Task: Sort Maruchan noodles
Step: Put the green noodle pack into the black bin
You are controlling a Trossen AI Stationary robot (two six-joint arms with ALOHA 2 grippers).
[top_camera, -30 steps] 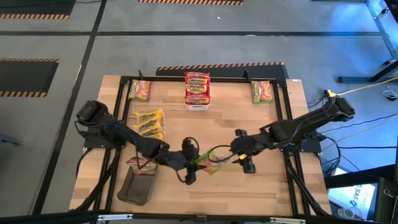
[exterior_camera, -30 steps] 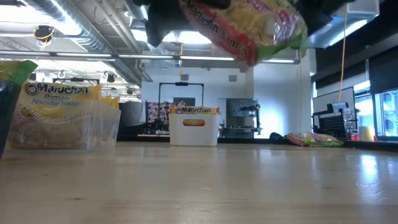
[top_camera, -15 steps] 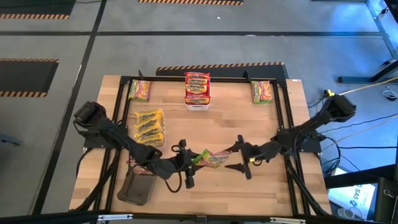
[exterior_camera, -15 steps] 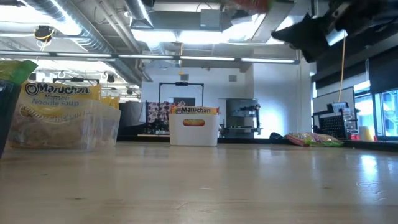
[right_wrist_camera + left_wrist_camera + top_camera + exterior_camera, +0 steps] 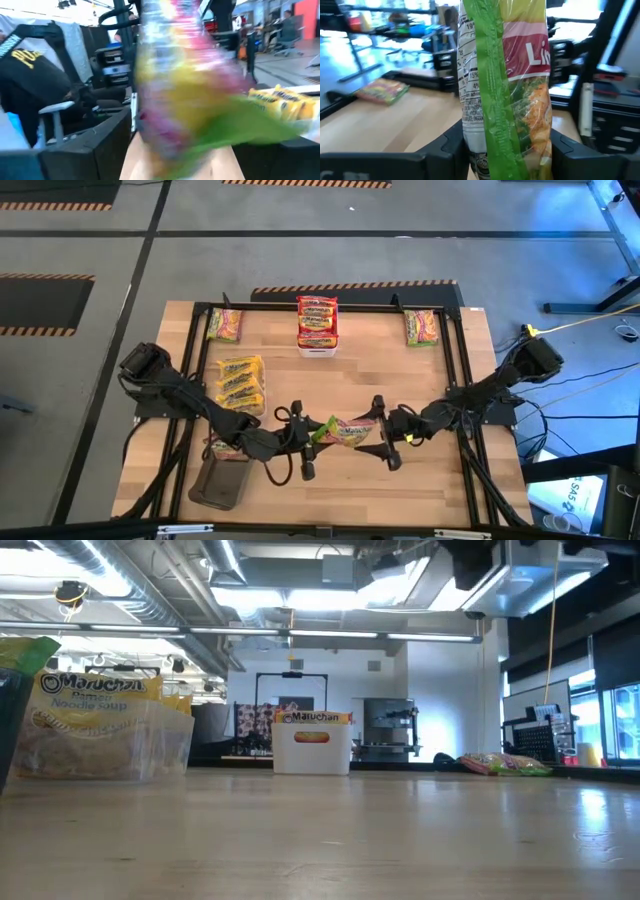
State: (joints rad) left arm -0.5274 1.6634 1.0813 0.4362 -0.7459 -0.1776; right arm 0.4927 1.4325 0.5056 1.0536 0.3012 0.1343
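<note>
Near edge first: I see a dark tray [image 5: 218, 478] at the front left corner of the table [image 5: 430, 480], with a packet's end [image 5: 222, 445] poking out at its far side under the left arm.

Mid-table, both arms meet over one green/pink packet [image 5: 342, 431] held up off the wood. Left gripper [image 5: 305, 442] is clamped on the packet's green end; in the left wrist view the packet [image 5: 507, 95] stands on edge between its two fingers [image 5: 447, 147], squeezed tight. Right gripper [image 5: 383, 442] sits at the packet's other end with its fingers spread wide, one each side of it; the right wrist view shows the packet [image 5: 190, 95] blurred between them. I can't tell if they touch it. So the packet hangs from the left gripper only, as far as I can see.

Farther back on the left, a clear bin [image 5: 241, 381] holds a stack of yellow packets; in the low view it reads Maruchan at far left [image 5: 100, 730].

Far edge: a green/pink packet [image 5: 225, 325] lies at the left back corner, a white bin [image 5: 317, 348] with red-banded packets [image 5: 317, 320] is at back centre, another green/pink packet [image 5: 421, 328] at the right back corner. Low view shows the white bin [image 5: 312, 745] and the right-hand packet [image 5: 505, 764] flat on the wood.
</note>
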